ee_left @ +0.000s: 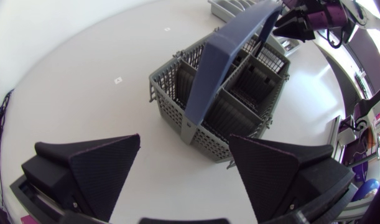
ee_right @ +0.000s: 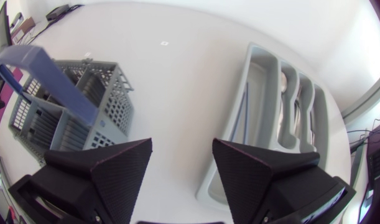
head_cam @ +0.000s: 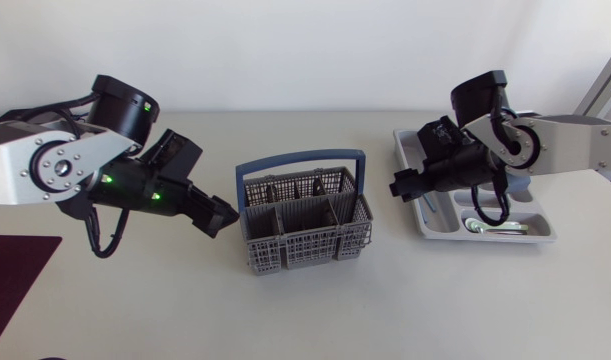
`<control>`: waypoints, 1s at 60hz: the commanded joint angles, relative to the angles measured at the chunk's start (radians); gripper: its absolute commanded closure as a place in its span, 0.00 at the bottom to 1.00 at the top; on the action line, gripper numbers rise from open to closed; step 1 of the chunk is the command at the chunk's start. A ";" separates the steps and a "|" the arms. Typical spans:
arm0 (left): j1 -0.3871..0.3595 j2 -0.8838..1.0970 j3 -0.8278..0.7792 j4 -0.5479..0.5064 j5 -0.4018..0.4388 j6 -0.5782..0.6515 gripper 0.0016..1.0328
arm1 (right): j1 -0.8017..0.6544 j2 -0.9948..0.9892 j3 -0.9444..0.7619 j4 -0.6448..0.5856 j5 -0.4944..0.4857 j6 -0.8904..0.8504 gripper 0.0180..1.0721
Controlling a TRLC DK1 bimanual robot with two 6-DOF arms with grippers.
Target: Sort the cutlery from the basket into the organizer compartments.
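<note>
The basket stands at the middle of the table, its contents obscured by mesh. The right arm hides part of the organizer at right. The left gripper and right gripper flank the basket, fingers spread and empty.

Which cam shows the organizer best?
Right wrist view: the organizer lies ahead of the fingers, its compartments open to view. Head view has my right arm covering part of it. Left wrist view catches only a corner beyond the basket.
</note>
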 commanded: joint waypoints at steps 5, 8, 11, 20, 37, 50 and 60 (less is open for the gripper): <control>-0.022 0.056 -0.025 -0.001 -0.014 0.023 0.04 | 0.075 -0.009 -0.048 -0.025 0.001 -0.011 0.28; -0.022 0.070 -0.024 0.011 -0.016 0.024 0.04 | 0.094 -0.009 -0.054 -0.025 0.003 -0.011 0.28; -0.020 0.084 -0.021 0.028 -0.017 0.024 0.04 | 0.106 -0.009 -0.060 -0.026 0.004 -0.009 0.28; -0.019 0.144 0.002 0.080 -0.022 0.034 0.04 | 0.147 -0.006 -0.064 -0.029 0.017 0.006 0.28; -0.008 0.251 0.096 0.105 -0.023 0.061 0.04 | 0.186 0.012 -0.031 -0.035 0.043 0.012 0.29; 0.026 0.288 0.128 0.129 -0.022 0.069 0.14 | 0.169 0.009 -0.037 -0.035 0.044 0.011 0.35; 0.075 0.190 0.084 0.085 0.064 0.078 0.31 | 0.149 -0.003 -0.063 -0.029 0.044 -0.006 0.35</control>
